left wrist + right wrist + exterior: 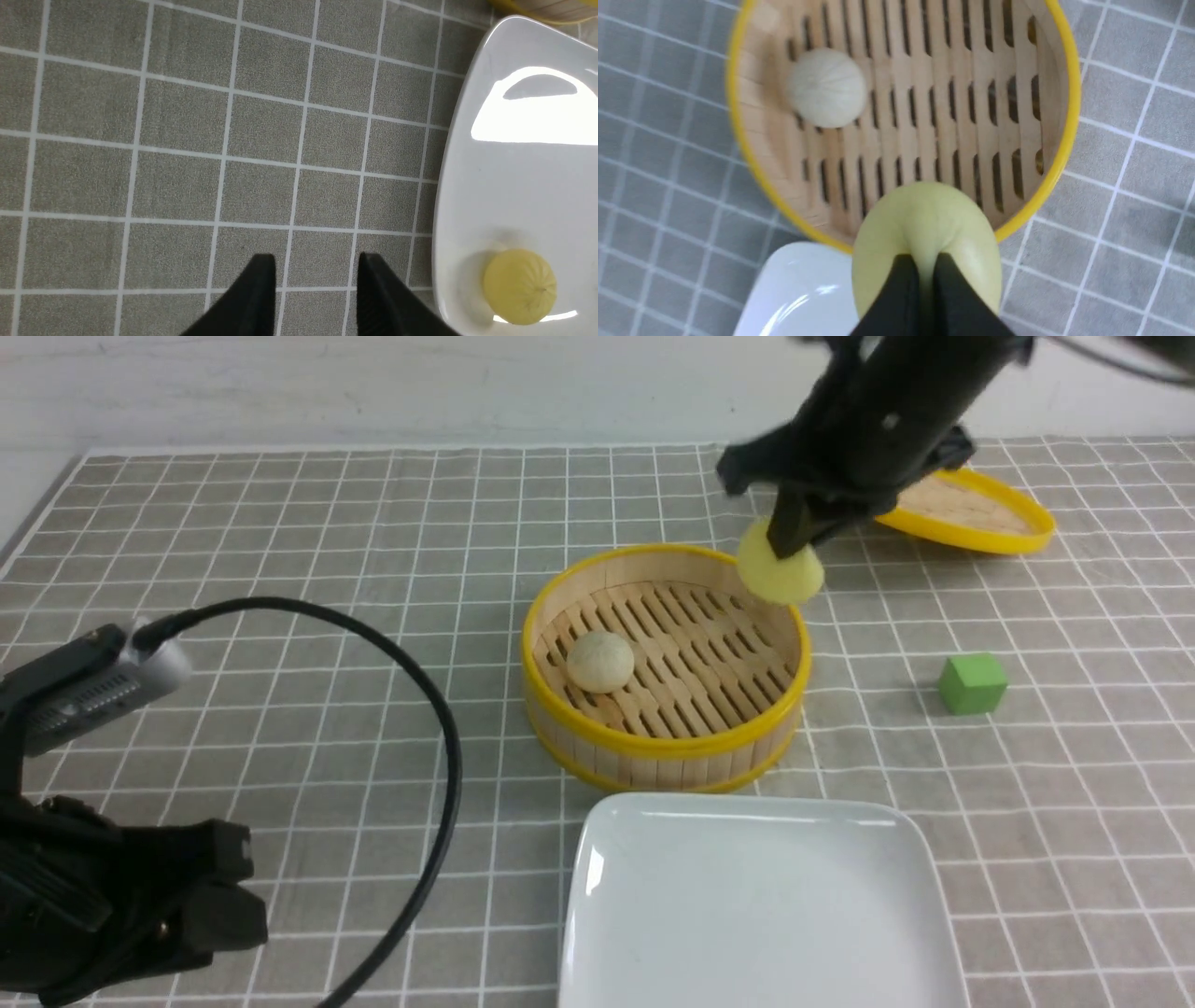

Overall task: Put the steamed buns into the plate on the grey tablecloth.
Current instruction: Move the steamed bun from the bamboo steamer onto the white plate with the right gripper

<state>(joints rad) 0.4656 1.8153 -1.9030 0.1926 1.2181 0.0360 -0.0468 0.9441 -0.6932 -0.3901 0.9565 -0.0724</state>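
My right gripper [794,537] is shut on the pale yellow steamed bun [782,569] and holds it in the air above the far right rim of the bamboo steamer [653,742]. The right wrist view shows its fingers pinching that bun [924,219]. The off-white bun [600,661] lies in the steamer's left part. The white square plate [747,896] sits in front of the steamer on the grey tablecloth [280,523] and holds a pale yellow bun. In the left wrist view a pale yellow pleated round shape [519,285] shows on the plate [514,177]. My left gripper [315,261] is open and empty over the cloth, left of the plate.
A green cube [972,683] stands right of the steamer. The flat yellow-rimmed lid [971,509] lies at the back right, partly behind my right arm. A black cable [439,709] loops over the cloth from my left arm.
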